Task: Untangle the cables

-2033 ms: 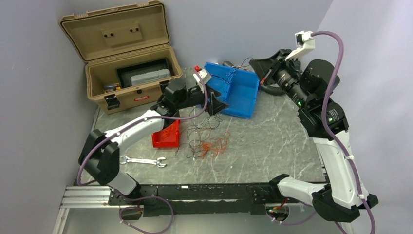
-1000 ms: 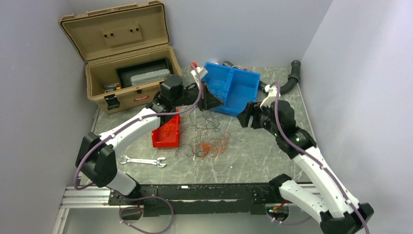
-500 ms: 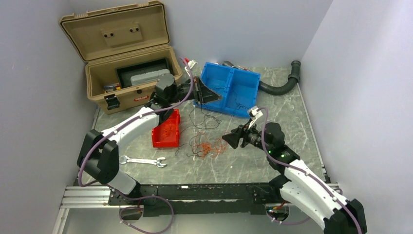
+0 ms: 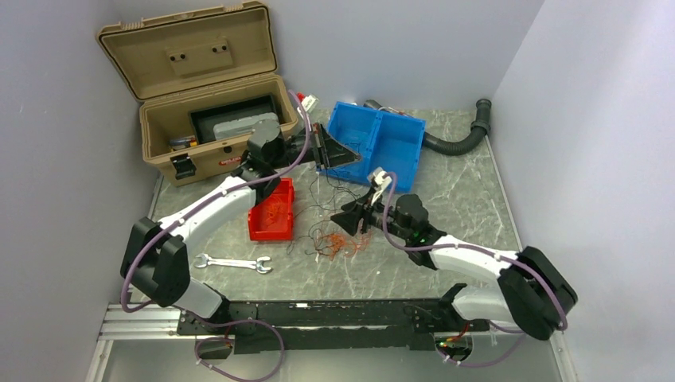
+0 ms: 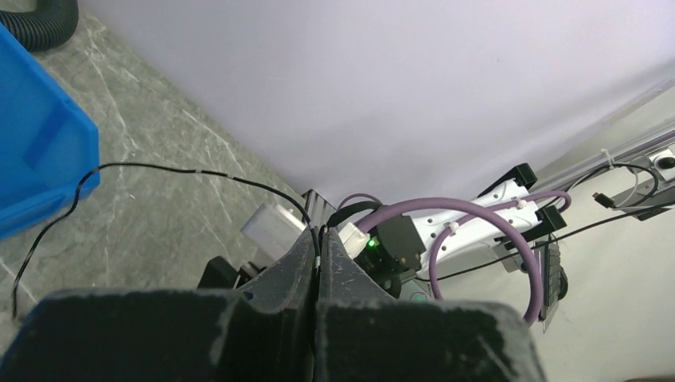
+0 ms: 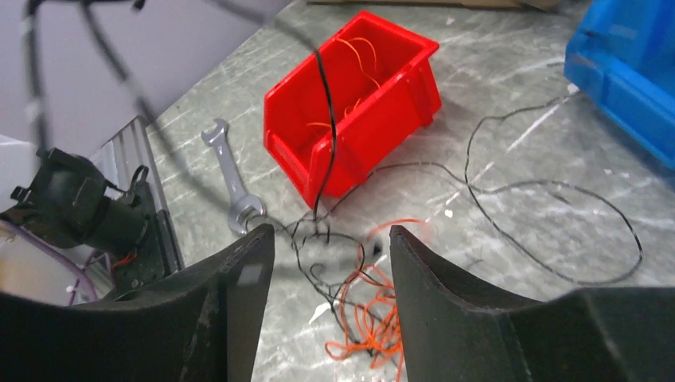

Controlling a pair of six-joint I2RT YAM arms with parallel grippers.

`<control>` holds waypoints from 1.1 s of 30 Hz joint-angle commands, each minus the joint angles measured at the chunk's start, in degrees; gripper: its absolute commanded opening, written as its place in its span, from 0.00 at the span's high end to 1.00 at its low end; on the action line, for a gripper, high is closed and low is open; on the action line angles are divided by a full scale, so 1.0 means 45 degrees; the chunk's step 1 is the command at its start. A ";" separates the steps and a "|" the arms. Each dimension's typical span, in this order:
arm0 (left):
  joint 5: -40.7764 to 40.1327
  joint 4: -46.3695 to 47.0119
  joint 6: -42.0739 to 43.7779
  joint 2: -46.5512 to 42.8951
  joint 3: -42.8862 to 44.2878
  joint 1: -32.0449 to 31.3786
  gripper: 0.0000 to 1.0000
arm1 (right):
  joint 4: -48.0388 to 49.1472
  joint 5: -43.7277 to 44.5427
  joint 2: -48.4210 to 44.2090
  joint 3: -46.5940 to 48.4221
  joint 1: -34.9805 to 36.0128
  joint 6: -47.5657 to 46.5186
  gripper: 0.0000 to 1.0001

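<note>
The cables are a loose tangle of orange and black wires (image 4: 342,239) on the table's middle, with strands trailing toward the blue bin (image 4: 382,143). My left gripper (image 4: 350,157) hangs raised beside that bin, shut on a thin black cable (image 5: 191,171) that runs from its jaws down past the bin's edge. My right gripper (image 4: 341,216) is low over the tangle and open. Its fingers (image 6: 239,302) flank orange loops (image 6: 374,318) and black strands on the table, and I see no strand gripped between them.
A red bin (image 4: 271,215) holding orange wire sits left of the tangle, with a wrench (image 4: 231,263) in front of it. An open tan case (image 4: 207,103) stands at the back left. A black ribbed hose (image 4: 454,143) lies behind the blue bin.
My right arm has swung from the back right down to the tangle, its jaws now partly open. My left gripper has closed on the black cable.
</note>
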 commanded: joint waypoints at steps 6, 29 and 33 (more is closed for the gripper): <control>-0.0035 0.0449 -0.0222 -0.0780 0.0415 0.0000 1.00 | 0.3397 0.1313 0.2252 0.1597 0.0643 0.0096 0.58; 0.0945 -0.0456 0.0564 -0.0509 0.1222 0.1959 0.99 | -0.1446 0.2298 -0.3141 -0.1347 0.1154 0.1153 1.00; 0.0817 -0.0767 0.0836 -0.0468 0.1245 0.2123 0.86 | -0.2818 0.2552 -0.4155 -0.1526 0.1184 0.1064 1.00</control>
